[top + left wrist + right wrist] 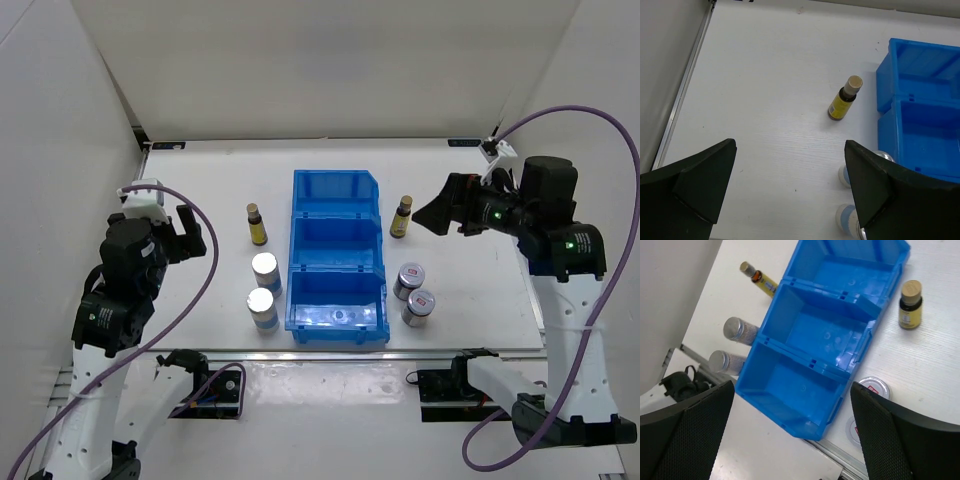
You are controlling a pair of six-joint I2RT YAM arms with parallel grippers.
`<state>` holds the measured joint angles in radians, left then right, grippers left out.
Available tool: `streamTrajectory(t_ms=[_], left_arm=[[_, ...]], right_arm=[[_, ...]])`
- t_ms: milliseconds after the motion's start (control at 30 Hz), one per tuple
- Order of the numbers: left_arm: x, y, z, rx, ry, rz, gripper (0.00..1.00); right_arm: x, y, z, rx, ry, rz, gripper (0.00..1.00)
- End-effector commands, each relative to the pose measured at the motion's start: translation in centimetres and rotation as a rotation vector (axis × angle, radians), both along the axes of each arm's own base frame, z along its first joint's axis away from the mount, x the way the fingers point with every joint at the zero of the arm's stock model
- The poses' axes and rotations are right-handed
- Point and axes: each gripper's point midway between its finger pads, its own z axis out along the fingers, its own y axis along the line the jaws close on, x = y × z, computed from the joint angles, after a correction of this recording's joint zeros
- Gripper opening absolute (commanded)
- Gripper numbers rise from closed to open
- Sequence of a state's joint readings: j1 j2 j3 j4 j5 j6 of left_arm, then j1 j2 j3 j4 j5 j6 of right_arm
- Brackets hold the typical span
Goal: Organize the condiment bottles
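Note:
Six bottles stand on the table around the blue bin (337, 262). A dark-brown bottle (257, 224) and two white silver-topped bottles (266, 271) (262, 308) stand left of it. A second brown bottle (402, 216) and two grey bottles with red-white top labels (408, 281) (419, 307) stand right of it. My left gripper (190, 235) is open and empty, raised left of the brown bottle (844, 97). My right gripper (447, 212) is open and empty, high above the right side. The right wrist view shows the bin (790, 380), a brown bottle (910, 305) and a grey bottle (874, 386).
The bin's three compartments hold nothing. White walls enclose the table at the back and both sides. A metal rail (350, 352) runs along the near edge, with cables and clamps below it.

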<state>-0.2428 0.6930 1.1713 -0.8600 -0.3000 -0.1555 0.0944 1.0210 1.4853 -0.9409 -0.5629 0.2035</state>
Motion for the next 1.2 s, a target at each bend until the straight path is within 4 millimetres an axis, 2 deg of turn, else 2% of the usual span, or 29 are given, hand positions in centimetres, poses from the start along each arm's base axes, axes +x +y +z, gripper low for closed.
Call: streamTrajectory(t_ms=[0, 200, 500, 533, 600, 667, 700, 767, 800, 867, 900, 933, 967, 1000, 1067, 1133, 1167], left_arm=[[0.1, 0.0, 0.2, -0.003, -0.012, 0.008, 1.0], [0.1, 0.0, 0.2, -0.003, -0.012, 0.008, 1.0], [0.0, 0.5, -0.4, -0.021, -0.007, 0.047, 1.0], [0.0, 0.6, -0.3, -0.035, -0.009, 0.063, 1.0], [0.3, 0.6, -1.5, -0.05, 0.011, 0.084, 1.0], [0.3, 0.7, -2.3, -0.076, 0.016, 0.11, 1.0], [0.4, 1.1, -3.3, -0.071, 0.033, 0.141, 1.0], [0.4, 1.2, -3.8, -0.079, 0.041, 0.157, 1.0], [0.4, 1.3, -3.8, -0.087, 0.038, 0.169, 1.0], [0.6, 1.2, -4.4, -0.084, 0.047, 0.17, 1.0], [0.7, 1.2, -4.6, -0.084, 0.047, 0.17, 1.0], [0.7, 1.2, -4.6, -0.084, 0.047, 0.17, 1.0], [0.7, 0.8, -4.6, -0.087, 0.049, 0.152, 1.0], [0.6, 0.9, -4.4, -0.091, 0.04, 0.152, 1.0], [0.6, 0.9, -4.4, -0.091, 0.04, 0.152, 1.0], [0.4, 0.8, -4.6, -0.087, 0.039, 0.151, 1.0], [0.5, 0.8, -4.4, -0.087, 0.029, 0.15, 1.0]], right_arm=[[0.3, -1.3, 1.3, -0.027, -0.045, -0.105, 1.0], [0.7, -2.5, 0.7, -0.056, -0.02, -0.184, 1.0], [0.7, -2.6, 0.0, -0.05, -0.001, -0.201, 1.0], [1.3, -2.5, -0.5, -0.047, 0.028, -0.205, 1.0], [2.5, -1.8, -1.2, -0.037, 0.07, -0.174, 1.0], [3.3, -0.9, -1.2, -0.024, 0.095, -0.135, 1.0], [4.5, -1.0, -1.6, -0.034, 0.118, -0.145, 1.0], [5.8, -0.9, -2.4, -0.068, 0.138, -0.164, 1.0], [6.9, -0.9, -3.5, -0.091, 0.172, -0.174, 1.0], [8.5, -1.2, -4.4, -0.152, 0.182, -0.223, 1.0], [9.5, -1.2, -6.1, -0.192, 0.217, -0.227, 1.0], [10.2, -1.3, -6.6, -0.218, 0.224, -0.243, 1.0], [11.1, -0.9, -8.0, -0.252, 0.257, -0.245, 0.99], [11.9, -1.4, -8.4, -0.296, 0.249, -0.268, 0.96], [12.8, -1.1, -9.6, -0.343, 0.265, -0.28, 0.89], [13.8, -1.0, -11.3, -0.391, 0.294, -0.283, 0.89], [14.4, -1.1, -11.5, -0.412, 0.29, -0.297, 0.89]])
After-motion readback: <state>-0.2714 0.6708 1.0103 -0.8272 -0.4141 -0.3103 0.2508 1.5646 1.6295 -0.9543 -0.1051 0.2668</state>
